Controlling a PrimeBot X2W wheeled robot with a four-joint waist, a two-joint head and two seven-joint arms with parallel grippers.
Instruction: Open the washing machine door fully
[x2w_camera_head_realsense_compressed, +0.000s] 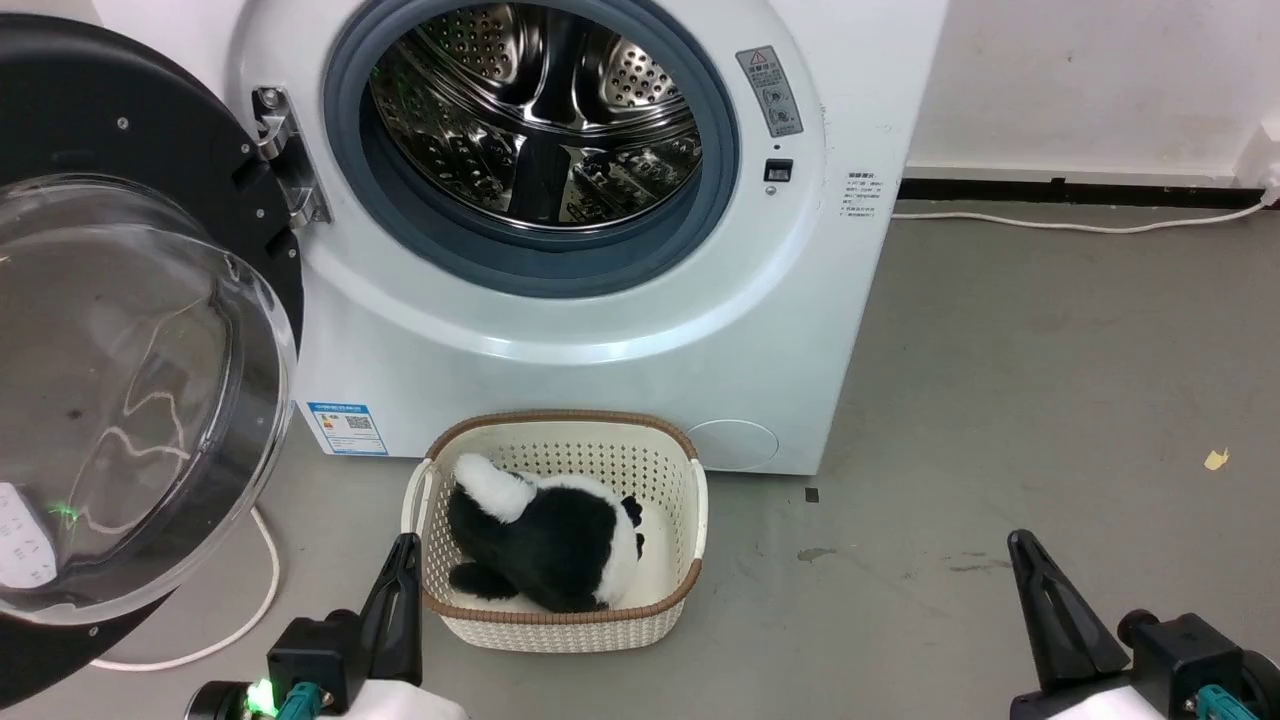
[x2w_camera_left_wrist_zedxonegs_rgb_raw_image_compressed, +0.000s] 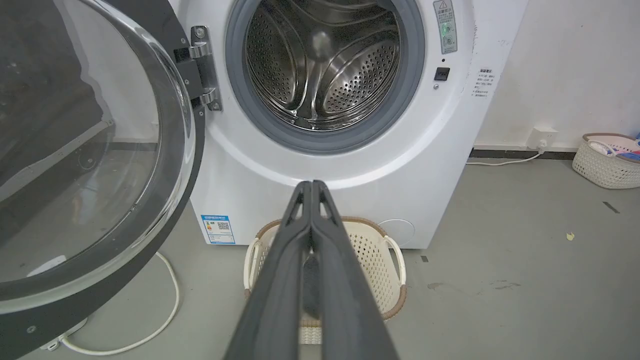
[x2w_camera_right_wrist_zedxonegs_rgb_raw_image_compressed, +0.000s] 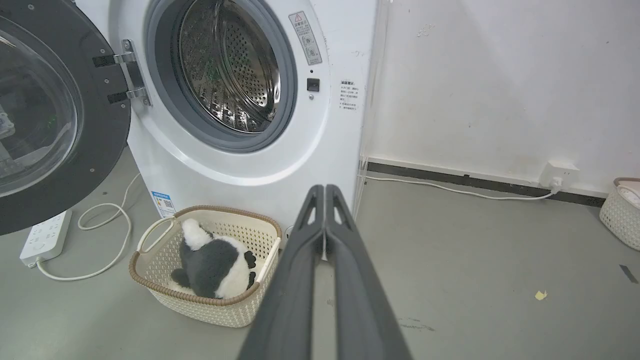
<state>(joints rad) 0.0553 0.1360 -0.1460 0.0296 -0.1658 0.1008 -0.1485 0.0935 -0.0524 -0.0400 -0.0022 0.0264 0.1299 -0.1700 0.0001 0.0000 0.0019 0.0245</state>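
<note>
Both left claw (x2w_camera_head_realsense_compressed: 404, 548) and right claw (x2w_camera_head_realsense_compressed: 1022, 545) are closed, empty, facing the washing machine (x2w_camera_head_realsense_compressed: 600, 375). Its door (x2w_camera_head_realsense_compressed: 120, 380) hangs wide; seemingly done.

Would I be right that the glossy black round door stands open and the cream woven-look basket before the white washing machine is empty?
Not empty: the head view shows the cream woven-look basket holding a black-and-white plush toy. The glossy black round door does stand open.

The washing machine (x2w_camera_head_realsense_compressed: 600, 380) carries a grey label (x2w_camera_head_realsense_compressed: 770, 92), top of the frame right of centre, with 1 red warning triangle. A blue sticker (x2w_camera_head_realsense_compressed: 347, 428), lower left, shows 1 QR code. The wording is too small to read.
</note>
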